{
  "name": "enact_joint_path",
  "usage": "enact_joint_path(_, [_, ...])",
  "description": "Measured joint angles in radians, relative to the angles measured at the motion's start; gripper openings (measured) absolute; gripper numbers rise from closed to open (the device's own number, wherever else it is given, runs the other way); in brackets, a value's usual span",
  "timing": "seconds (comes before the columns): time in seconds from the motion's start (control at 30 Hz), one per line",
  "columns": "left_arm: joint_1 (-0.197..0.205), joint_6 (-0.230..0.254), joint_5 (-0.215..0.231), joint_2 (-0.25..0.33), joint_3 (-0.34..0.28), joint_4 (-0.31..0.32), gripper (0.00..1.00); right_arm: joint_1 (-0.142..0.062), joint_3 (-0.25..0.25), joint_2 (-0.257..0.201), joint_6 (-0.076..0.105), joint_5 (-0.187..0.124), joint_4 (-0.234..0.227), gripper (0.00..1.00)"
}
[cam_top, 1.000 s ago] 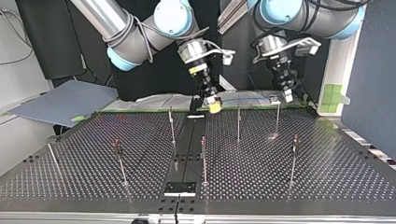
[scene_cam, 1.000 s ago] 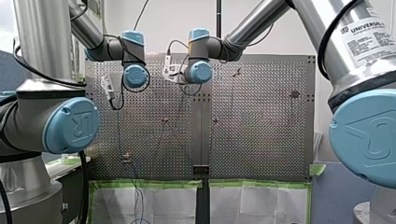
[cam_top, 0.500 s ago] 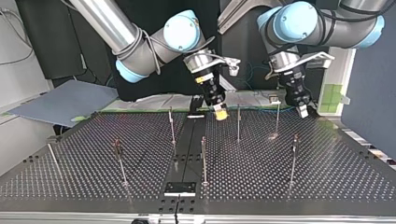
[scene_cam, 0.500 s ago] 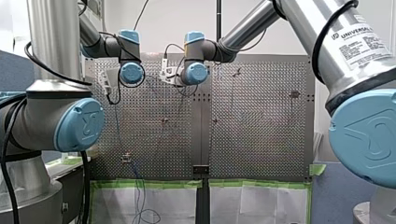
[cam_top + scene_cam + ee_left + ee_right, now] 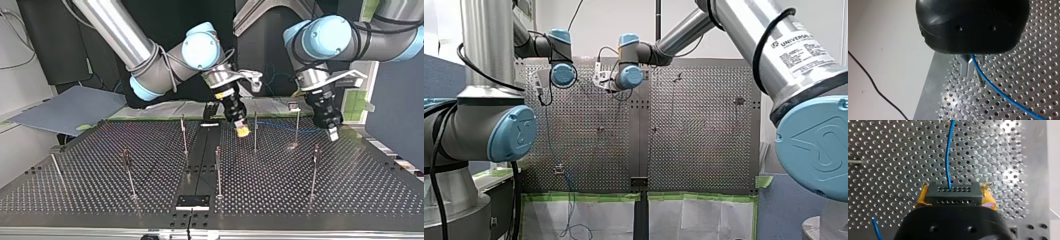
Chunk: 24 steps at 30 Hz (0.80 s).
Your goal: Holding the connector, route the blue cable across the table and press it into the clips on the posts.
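Note:
In the right wrist view my right gripper (image 5: pixel 952 195), with yellow pads, is shut on a black connector (image 5: pixel 952 190). The blue cable (image 5: pixel 948 157) leaves the connector and runs ahead over the perforated table. In the top view this gripper (image 5: pixel 242 131) hangs low beside a thin post (image 5: pixel 255 132). My left gripper (image 5: pixel 332 132) is at that view's right. The left wrist view shows its metal fingers (image 5: pixel 967 67) shut on the blue cable (image 5: pixel 988 85), which trails off beside them. A faint blue line of cable (image 5: pixel 280 125) spans between the two grippers.
Several thin posts stand on the table, among them one (image 5: pixel 218 170) in the middle, one (image 5: pixel 314 170) at the top view's right and one (image 5: pixel 128 172) at its left. Slack cable (image 5: pixel 570 210) hangs off the table's edge in the front view.
Both arms have moved from the table's far edge toward the top view's camera and come lower. The cable has been drawn along with them, and some slack has come up from below the edge in the front view.

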Motion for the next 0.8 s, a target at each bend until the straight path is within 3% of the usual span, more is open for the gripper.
enact_joint_path(0.23, [0.022,-0.011,0.013,-0.023,0.023,0.006,0.00,-0.001,-0.060,0.029,0.000,-0.019,0.017,0.00])
enact_joint_path(0.53, [0.054,-0.033,0.064,-0.030,0.040,0.017,0.00,-0.006,-0.132,0.039,0.000,-0.030,0.030,0.00])
enact_joint_path(0.8, [0.097,-0.055,0.107,-0.070,0.059,0.027,0.00,-0.005,-0.196,0.073,0.000,-0.031,0.050,0.00])
